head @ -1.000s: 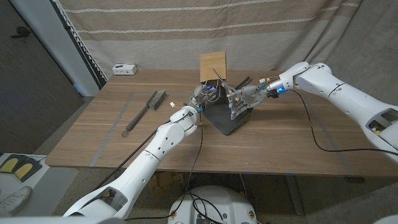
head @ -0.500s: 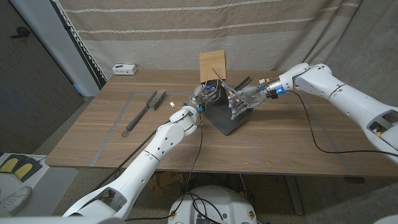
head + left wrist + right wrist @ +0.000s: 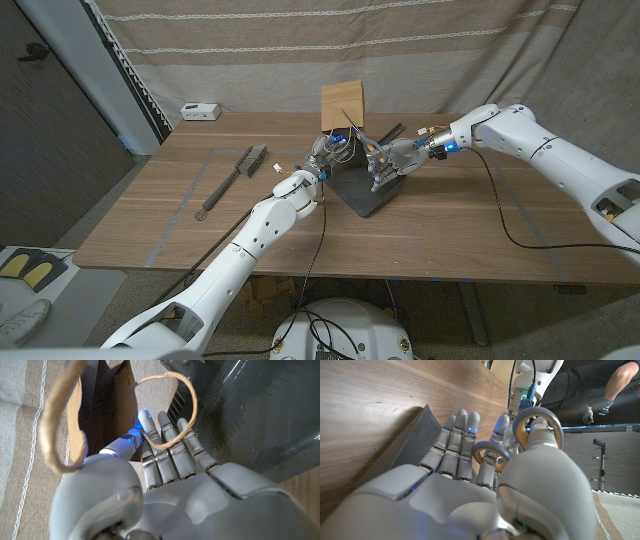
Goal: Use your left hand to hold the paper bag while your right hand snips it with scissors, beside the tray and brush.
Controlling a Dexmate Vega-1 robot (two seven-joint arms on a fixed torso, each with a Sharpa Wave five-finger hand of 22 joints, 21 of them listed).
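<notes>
Bag (image 3: 344, 106) is tipped over at the far side of the counter (image 3: 480, 235), just behind the dark tray (image 3: 364, 190); brush (image 3: 232, 172) well to its left. Left hand (image 3: 329, 152) reaches at the bag's twine handles; a firm hold cannot be told. Right hand (image 3: 388, 160) grips scissors (image 3: 519, 439), fingers through the rings. Step in hand: lining up for the snip. Next, judged: blades onto the paper edge while the left hand steadies the bag.

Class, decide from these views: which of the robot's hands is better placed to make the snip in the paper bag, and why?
Probably the right hand: its fingers sit through the scissors loops, above the tray. The left hand is at the paper bag.
</notes>
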